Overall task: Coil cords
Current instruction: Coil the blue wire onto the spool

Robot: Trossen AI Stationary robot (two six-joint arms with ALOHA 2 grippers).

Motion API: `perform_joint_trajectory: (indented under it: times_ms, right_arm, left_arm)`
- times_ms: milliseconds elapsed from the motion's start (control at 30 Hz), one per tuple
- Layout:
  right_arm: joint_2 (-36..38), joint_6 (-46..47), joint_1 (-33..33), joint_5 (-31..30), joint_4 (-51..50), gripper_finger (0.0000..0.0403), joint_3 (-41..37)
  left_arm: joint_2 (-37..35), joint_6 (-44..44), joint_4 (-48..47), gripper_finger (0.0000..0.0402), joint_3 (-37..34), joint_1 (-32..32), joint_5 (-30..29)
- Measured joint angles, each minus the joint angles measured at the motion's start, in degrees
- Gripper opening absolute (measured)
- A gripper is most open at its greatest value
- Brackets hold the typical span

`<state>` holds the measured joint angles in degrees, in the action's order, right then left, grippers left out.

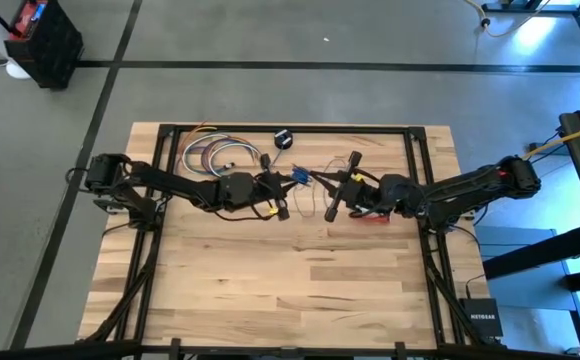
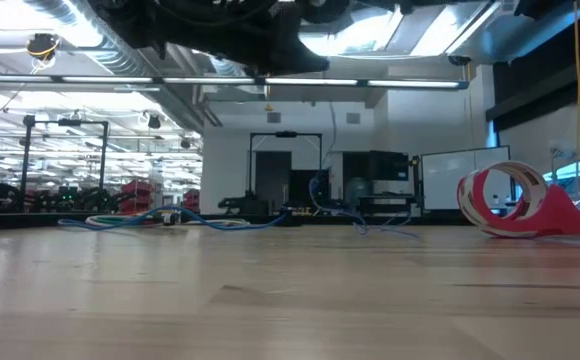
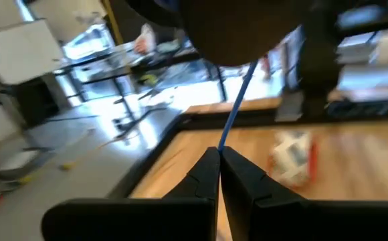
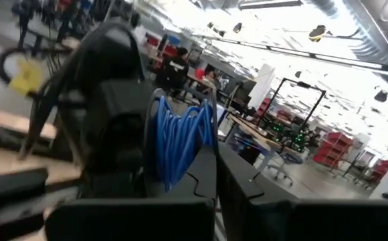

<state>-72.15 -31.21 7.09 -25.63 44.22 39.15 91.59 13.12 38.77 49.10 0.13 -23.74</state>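
A thin blue cord (image 3: 237,100) runs taut between my two grippers, which meet above the table's middle. My left gripper (image 3: 219,152) is shut on one strand of it. My right gripper (image 4: 215,152) is shut beside a wound blue coil (image 4: 178,139) of the same cord, seen in the high view as a blue bunch (image 1: 298,177). Slack loops of cord (image 1: 315,198) lie on the table below. A small black puck (image 1: 283,137) lies near the far edge. The red-and-white tape dispenser (image 1: 370,215) rests on the table under the right arm. My left gripper pinches a single strand of the blue cord (image 3: 222,143) at its fingertips, coming level from the table's left. The strand leaves the tips and runs taut toward the right gripper. My right gripper has the blue coil's several turns (image 4: 204,130) at its closed fingertips, level from the table's right; the coil is clear of the table.
A bunch of coloured cords (image 1: 215,155) lies at the table's far left. Black frame rails (image 1: 415,160) run along the far edge and both sides. In the low view blue cord (image 2: 170,220) trails across the far part of the table, and the wooden near half (image 1: 290,280) is bare.
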Motion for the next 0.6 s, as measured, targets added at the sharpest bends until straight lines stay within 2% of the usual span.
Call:
perform_joint_trajectory:
  times_ms: [267,400,500,600]
  right_arm:
    - [0.4,-2.4,0.5,-0.5,-8.3,0.0003,0.1]
    - [0.4,-5.4,0.4,-3.8,-9.9,0.0003,0.1]
    - [0.2,-7.1,0.3,-6.0,-11.4,0.0003,0.1]
    - [-0.7,-8.0,-0.5,-6.9,-11.4,0.0003,0.1]
  left_arm:
    - [-9.0,4.1,-13.2,0.0003,-0.1,-1.9,-10.6]
    - [-13.5,3.5,-18.2,0.0004,-0.1,-2.0,-10.7]
    - [-16.4,1.9,-18.3,0.0006,-0.1,-2.5,-11.5]
    - [-17.4,0.4,-18.2,0.0002,-0.1,-2.8,-9.3]
